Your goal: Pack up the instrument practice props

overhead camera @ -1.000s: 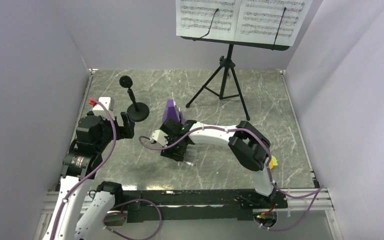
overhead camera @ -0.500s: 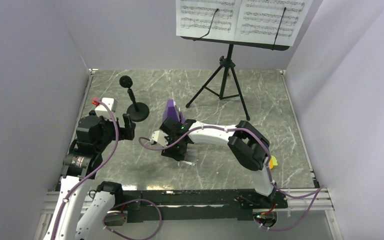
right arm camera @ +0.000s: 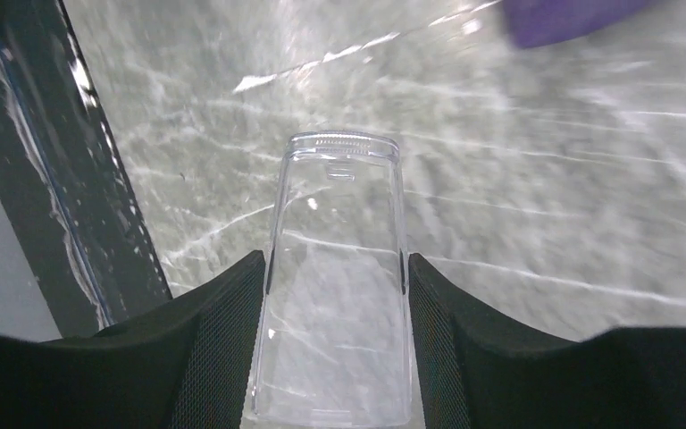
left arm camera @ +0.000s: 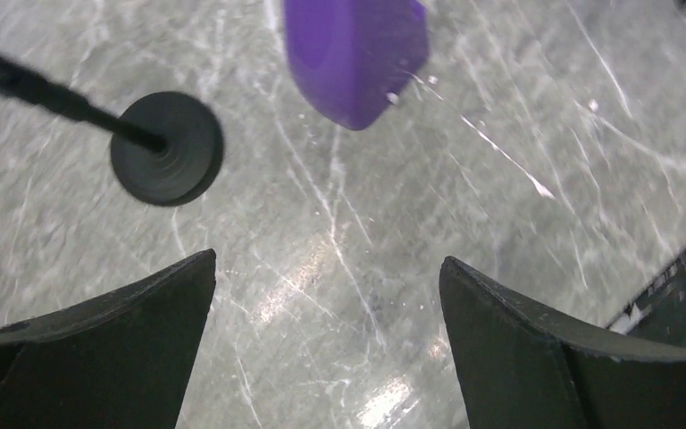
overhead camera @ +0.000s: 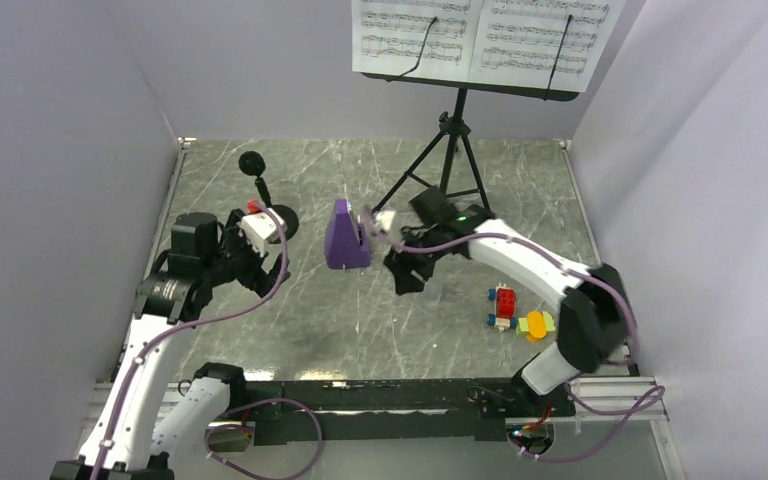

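Right hand point(right arm camera: 335, 268) pinches a clear plastic cover point(right arm camera: 339, 357) beside the upright purple metronome point(overhead camera: 345, 236) in the middle of the tabletop point(overhead camera: 520, 200), left hand point(left arm camera: 326, 268) spread wide near the microphone stand point(left arm camera: 167, 147); the likely next move is lining the cover up against the metronome.

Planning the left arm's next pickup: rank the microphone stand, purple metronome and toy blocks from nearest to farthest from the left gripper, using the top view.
1. microphone stand: its base sits just beyond the left gripper, on the left side.
2. purple metronome: to the gripper's right, mid-table.
3. toy blocks: far right, toward the near edge.
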Available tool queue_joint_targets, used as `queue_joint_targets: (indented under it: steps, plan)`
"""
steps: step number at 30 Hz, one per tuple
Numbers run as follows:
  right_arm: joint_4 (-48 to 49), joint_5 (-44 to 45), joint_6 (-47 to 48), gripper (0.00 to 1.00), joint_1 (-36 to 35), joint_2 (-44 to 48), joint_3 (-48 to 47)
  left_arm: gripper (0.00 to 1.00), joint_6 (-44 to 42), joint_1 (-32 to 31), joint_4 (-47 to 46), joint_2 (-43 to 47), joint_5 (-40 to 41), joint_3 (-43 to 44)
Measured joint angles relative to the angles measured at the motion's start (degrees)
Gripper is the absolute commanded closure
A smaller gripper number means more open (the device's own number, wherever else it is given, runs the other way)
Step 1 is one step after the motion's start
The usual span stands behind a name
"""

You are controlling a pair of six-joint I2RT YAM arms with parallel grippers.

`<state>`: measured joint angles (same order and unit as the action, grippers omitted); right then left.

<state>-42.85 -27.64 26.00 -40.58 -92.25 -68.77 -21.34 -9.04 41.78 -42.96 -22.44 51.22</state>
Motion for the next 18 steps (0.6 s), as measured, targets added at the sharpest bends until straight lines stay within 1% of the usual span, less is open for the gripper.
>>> queue_joint_targets:
  steps: [1, 3, 4, 6, 8, 10, 14, 18]
  plan:
    - [0.7, -1.57, -0.24, 1.0, 2.23, 2.99, 0.66, 0.01, -3.45, 0.0, 1.36, -1.81, -2.54, 1.14]
    - [2.78, -3.93, -1.46, 1.0, 5.9, 8.07, 1.18, 0.01, -7.48, 0.07, 2.27, -2.23, -6.49, 1.53]
    - [4.39, -4.7, -2.49, 1.0, 7.1, 10.1, 1.18, 0.01, -8.63, 0.04, 2.23, -1.64, -8.22, 1.46]
    - [8.11, -4.98, -5.09, 1.0, 7.93, 13.05, 0.92, 0.01, -9.33, -0.09, -0.72, 0.52, -11.43, 0.87]
    - [11.69, -4.98, -7.93, 1.0, 7.85, 14.38, -0.66, 0.01, -8.85, -0.44, -4.61, 1.66, -13.9, 0.76]
    - [15.19, -4.96, -11.19, 1.0, 7.69, 14.19, -3.91, 0.01, -6.78, -1.36, -9.2, 0.79, -15.37, 1.33]
    - [25.18, -2.47, -19.21, 1.0, 7.52, 13.18, -10.97, 0.01, -2.97, -5.14, -17.49, -6.8, -16.9, 5.99]
    - [33.53, 0.63, -26.32, 1.0, 7.1, 11.17, -16.65, 0.01, 0.24, -12.02, -25.42, -12.72, -15.21, 8.61]
